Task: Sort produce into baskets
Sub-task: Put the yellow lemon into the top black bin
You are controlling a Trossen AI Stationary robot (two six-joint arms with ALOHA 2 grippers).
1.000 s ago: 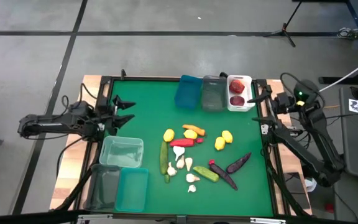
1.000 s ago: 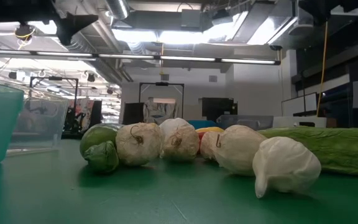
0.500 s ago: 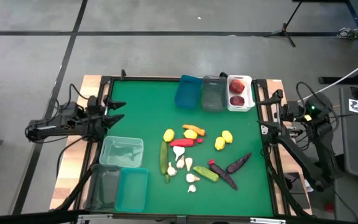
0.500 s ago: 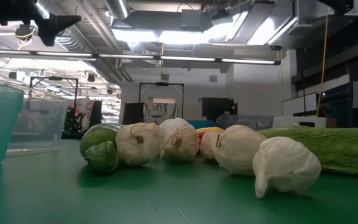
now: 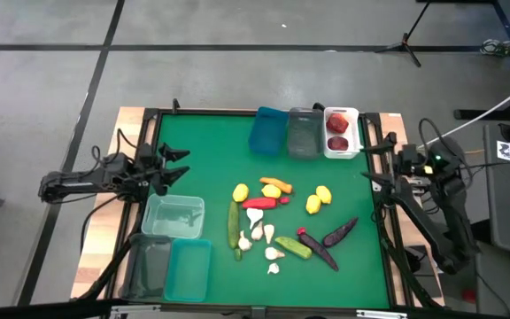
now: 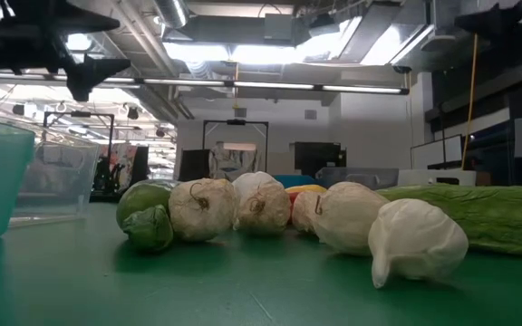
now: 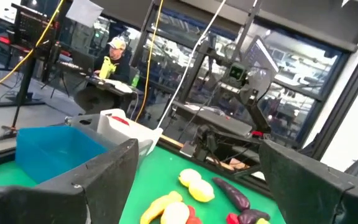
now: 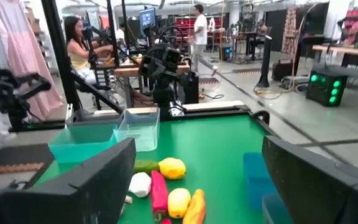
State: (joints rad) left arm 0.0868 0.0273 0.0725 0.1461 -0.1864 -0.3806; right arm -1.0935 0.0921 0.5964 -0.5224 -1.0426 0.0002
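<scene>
The produce lies in a heap at the table's middle: yellow lemons [image 5: 319, 198], an orange carrot [image 5: 275, 183], a red pepper [image 5: 266, 202], green cucumbers [image 5: 234, 223], white garlic [image 5: 255, 215] and dark eggplants [image 5: 339, 232]. Two red apples [image 5: 337, 121] lie in the white bin [image 5: 354, 133]. My left gripper [image 5: 173, 166] is open and empty above the table's left edge, beyond the pale clear bin [image 5: 173, 215]. My right gripper [image 5: 370, 161] is open and empty above the right edge, near the white bin. The garlic [image 6: 204, 208] fills the low view.
The blue bin [image 5: 269, 130] and the grey-clear bin [image 5: 305, 131] stand by the white one at the far edge. The dark clear bin [image 5: 149, 266] and the teal bin [image 5: 189, 269] stand at the near left. People sit and stand beyond the table [image 8: 82, 46].
My left gripper drew back toward the table's left edge, then came right again and a little nearer and lower. My right gripper has barely moved. Both have stayed open and empty. The produce has not moved.
</scene>
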